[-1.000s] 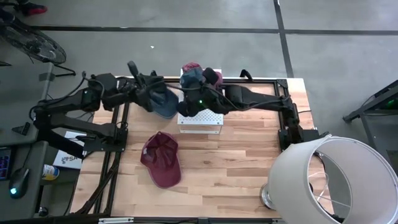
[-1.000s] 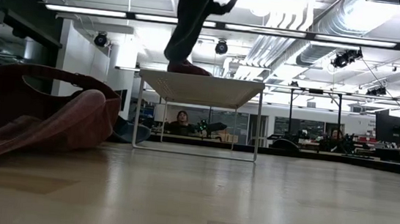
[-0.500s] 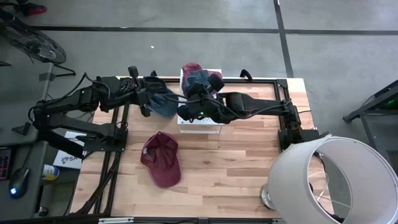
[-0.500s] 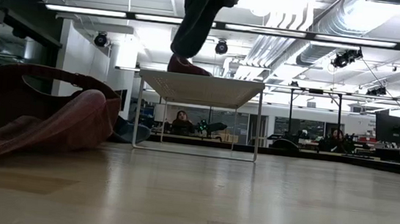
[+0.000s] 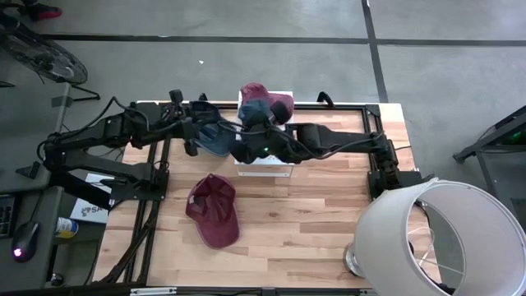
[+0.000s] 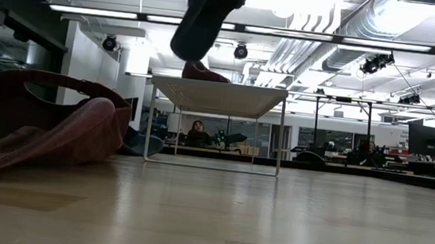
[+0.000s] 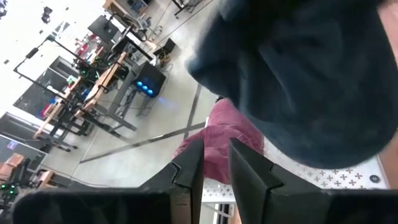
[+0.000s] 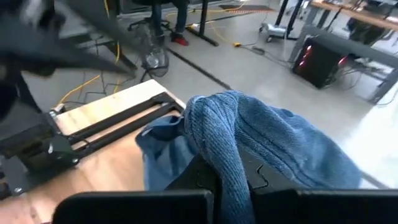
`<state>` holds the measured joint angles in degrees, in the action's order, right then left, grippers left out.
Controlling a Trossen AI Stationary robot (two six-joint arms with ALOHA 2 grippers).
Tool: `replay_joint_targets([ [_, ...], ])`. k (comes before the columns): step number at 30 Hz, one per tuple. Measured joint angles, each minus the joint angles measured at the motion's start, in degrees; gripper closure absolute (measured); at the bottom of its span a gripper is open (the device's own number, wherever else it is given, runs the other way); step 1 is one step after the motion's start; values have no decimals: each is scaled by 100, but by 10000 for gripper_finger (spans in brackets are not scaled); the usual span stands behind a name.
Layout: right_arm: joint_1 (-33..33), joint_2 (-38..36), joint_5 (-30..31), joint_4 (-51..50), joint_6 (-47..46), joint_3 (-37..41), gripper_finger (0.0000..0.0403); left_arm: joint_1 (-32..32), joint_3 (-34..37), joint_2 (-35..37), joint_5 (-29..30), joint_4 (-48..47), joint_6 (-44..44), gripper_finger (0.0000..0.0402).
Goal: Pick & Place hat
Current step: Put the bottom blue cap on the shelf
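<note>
My right gripper (image 8: 229, 171) is shut on a blue denim hat (image 8: 273, 143), held high over the left part of the white stand (image 5: 267, 168). The same hat shows in the high view (image 5: 260, 109) and, large and dark, in the left wrist view (image 7: 311, 68). A maroon hat (image 5: 253, 89) rests on the stand's far left. A second blue hat (image 5: 217, 140) lies on the table left of the stand. My left gripper (image 7: 216, 146) hovers above that hat, fingers a little apart, nothing between them. My right gripper pinches a fold of the denim hat's cloth (image 8: 221, 140) between its two fingers. The fingers come from the table's right, slanting slightly down. The hat is lifted clear of the stand, its crown bulging to one side of the fingers.
Another maroon hat (image 5: 214, 212) lies on the table nearer the front, filling the low view's left (image 6: 33, 124). A dark maroon piece (image 5: 284, 101) sits by the stand's far edge. A big white lampshade (image 5: 444, 238) stands at the near right corner.
My right gripper has kept the blue denim hat over the stand and rolled a little. In the low view the hanging dark shape has swung left, away from the maroon hat on the stand. My left gripper has rolled and tipped downward in place.
</note>
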<state>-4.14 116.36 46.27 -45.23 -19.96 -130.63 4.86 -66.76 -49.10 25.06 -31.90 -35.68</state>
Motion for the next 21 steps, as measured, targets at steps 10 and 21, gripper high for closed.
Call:
replay_joint_targets([
  [10,-15,-174,307,2168,239,1467,400,0,0,82,-57,-7,41,332],
  [21,6,-1140,794,5753,600,4097,400,0,0,101,-238,-134,228,332],
])
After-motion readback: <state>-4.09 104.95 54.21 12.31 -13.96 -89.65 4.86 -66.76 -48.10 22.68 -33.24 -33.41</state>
